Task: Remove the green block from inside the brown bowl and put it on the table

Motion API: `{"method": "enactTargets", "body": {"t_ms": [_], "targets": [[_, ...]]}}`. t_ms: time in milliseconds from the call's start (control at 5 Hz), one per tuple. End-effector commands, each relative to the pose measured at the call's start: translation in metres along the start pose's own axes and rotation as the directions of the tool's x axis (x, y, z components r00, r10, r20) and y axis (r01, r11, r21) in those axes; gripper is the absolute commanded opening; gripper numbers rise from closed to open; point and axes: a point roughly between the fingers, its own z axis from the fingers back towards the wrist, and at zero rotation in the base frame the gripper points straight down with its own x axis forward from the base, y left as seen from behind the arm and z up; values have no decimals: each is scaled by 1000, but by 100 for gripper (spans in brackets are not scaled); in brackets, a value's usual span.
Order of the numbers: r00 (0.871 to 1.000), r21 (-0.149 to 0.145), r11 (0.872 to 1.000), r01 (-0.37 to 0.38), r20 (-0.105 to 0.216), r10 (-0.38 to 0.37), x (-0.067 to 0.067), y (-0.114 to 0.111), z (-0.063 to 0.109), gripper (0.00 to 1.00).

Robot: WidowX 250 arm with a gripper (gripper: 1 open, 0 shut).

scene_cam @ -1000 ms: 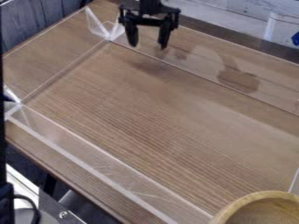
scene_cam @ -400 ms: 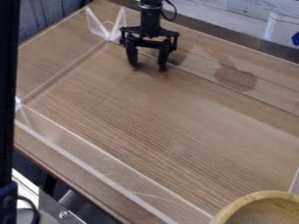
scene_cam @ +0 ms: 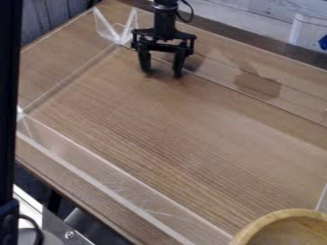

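At the left edge of the view a dark vertical post (scene_cam: 10, 115) crosses the picture from top to bottom, and just beside it stands the low clear plastic wall (scene_cam: 57, 144) that borders the large brown wood-grain table (scene_cam: 179, 134). This wall runs along the near side of the table toward the lower right, and a similar clear wall follows the far side. In the upper middle of the view, near the far left corner of the table, the black gripper (scene_cam: 165, 69) hangs from its arm and points straight down at the wood. Its jaws stand apart, with nothing between them, and their tips are very close to the table surface; I cannot tell if they touch it. To the right of the gripper there is a darker patch (scene_cam: 259, 84) on the wood. In the lower right corner, only a part of the round light tan-brown bowl (scene_cam: 288, 228) with a thick pale rim is visible, well apart from the gripper. The green block is not visible in this view, and the inside of the bowl is cut off by the edge of the picture.
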Motion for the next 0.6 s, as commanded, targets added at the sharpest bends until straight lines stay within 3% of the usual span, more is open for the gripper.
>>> {"method": "enactTargets", "body": {"t_ms": [0,400], "targets": [[1000,10,1000,-10,27,10,5,-3,3,100],[1000,23,1000,-12,13,11,4,-5,-3,100]]}}
